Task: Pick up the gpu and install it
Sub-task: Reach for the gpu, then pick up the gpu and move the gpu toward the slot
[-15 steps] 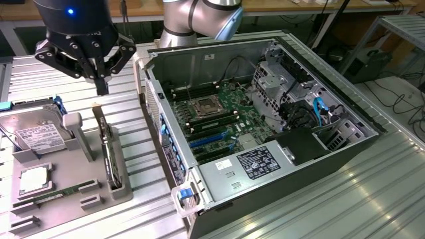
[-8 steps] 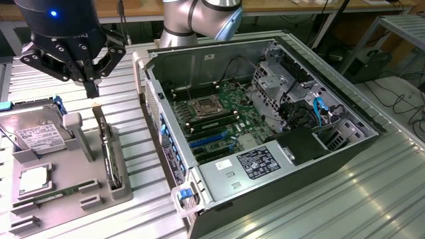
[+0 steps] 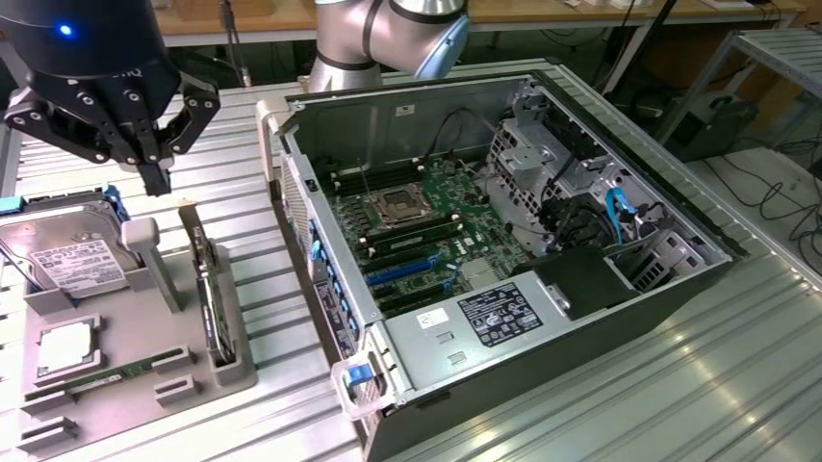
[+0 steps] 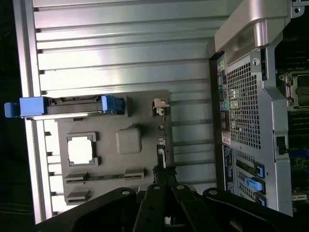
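- The pincer [image 3: 157,181] [image 4: 164,175] is pressed together at its tips and clamps nothing; it hangs in the air above the grey tray [image 3: 129,332] [image 4: 111,162].
- The gpu [image 3: 206,279] [image 4: 164,137] stands on its long edge in a slot of the tray. It is below the pincer and a little toward the exterior view's right of it, and the two are apart.
- In the wrist view the pincer's tips line up with one end of the card's thin edge.
- The hard drive [image 3: 71,255] [image 4: 72,104], silver with a white label and blue side rails, sits in the tray below the pincer, toward the exterior view's left of it.
- A square processor chip [image 3: 64,348] [image 4: 80,150] and a narrow green memory stick [image 3: 110,377] lie in tray pockets farther from the pincer than the drive.
- The open computer case [image 3: 385,125] [image 4: 246,96] lies on its side well off to the exterior view's right of the pincer. Its green motherboard [image 3: 424,226] faces up.
- Tray and case both rest on the ribbed metal table [image 3: 719,385] [image 4: 120,48].
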`<move>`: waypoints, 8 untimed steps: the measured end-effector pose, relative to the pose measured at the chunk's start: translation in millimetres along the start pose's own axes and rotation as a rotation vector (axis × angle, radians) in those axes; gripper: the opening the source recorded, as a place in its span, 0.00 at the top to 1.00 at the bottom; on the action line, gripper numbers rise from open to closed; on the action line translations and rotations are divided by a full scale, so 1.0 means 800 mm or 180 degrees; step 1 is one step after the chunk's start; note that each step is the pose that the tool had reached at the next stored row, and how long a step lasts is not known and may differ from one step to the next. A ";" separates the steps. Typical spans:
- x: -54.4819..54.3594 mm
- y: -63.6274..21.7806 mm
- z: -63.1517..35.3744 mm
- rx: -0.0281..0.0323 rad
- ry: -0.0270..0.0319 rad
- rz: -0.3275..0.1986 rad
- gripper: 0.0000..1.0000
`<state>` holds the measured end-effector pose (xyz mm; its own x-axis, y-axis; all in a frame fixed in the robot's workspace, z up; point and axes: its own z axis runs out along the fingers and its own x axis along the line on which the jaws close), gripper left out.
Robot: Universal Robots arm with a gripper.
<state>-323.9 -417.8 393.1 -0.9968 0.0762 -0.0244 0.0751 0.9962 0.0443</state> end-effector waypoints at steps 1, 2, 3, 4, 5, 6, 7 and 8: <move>0.000 0.000 0.000 0.0000 0.0000 0.0000 0.89; 0.000 0.000 0.000 0.0000 0.0000 0.0000 0.89; 0.000 0.000 0.000 0.0000 0.0000 0.0000 0.89; 0.000 0.000 0.000 0.0000 0.0000 0.0000 0.89; 0.000 0.000 0.000 0.0000 0.0000 0.0000 0.89; 0.000 0.000 0.000 0.0000 0.0000 0.0000 0.89; 0.000 0.000 0.000 0.0000 0.0000 0.0000 0.89; 0.000 0.000 0.000 0.0000 0.0000 0.0000 0.89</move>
<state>-324.1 -417.9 393.1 -0.9968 0.0762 -0.0245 0.0751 0.9962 0.0443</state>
